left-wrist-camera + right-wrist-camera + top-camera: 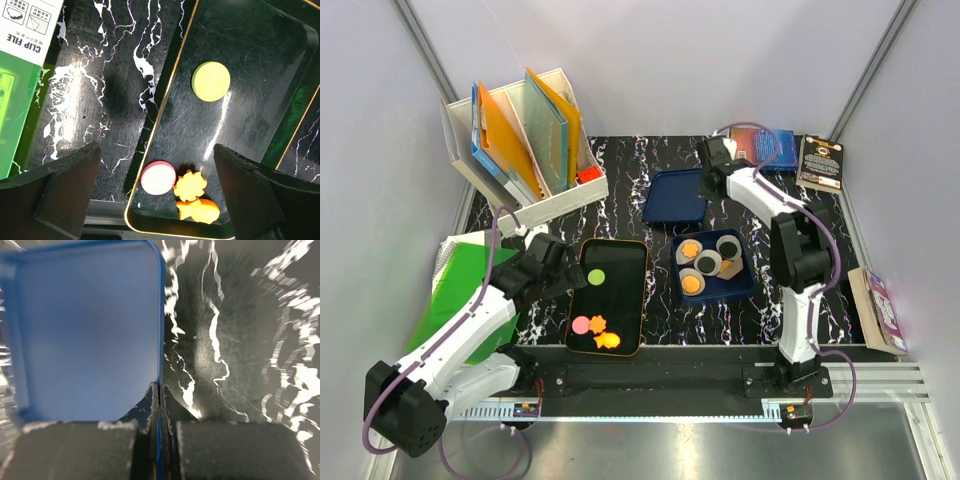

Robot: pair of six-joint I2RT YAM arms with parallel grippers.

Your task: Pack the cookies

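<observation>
A black tray point(620, 290) holds a green round cookie point(596, 277), a pink round cookie point(581, 324) and two orange cookies point(598, 323) point(607, 341). My left gripper point(560, 268) is open and empty by the middle of the tray's left edge. In the left wrist view its gripper point(156, 150) frames the pink cookie point(158, 177) and the orange ones point(190, 185), with the green one point(211, 81) farther off. A blue box point(750, 280) holds white cup liners and orange cookies point(691, 284). My right gripper point(705, 185) point(161, 390) is shut on the edge of the blue lid point(675, 195) point(85, 325).
A white file holder point(525, 140) with folders stands at the back left. A green clip file point(460, 280) point(17, 100) lies at the left edge. Books point(820, 160) lie at the back right, and another book point(880, 310) lies at the right edge.
</observation>
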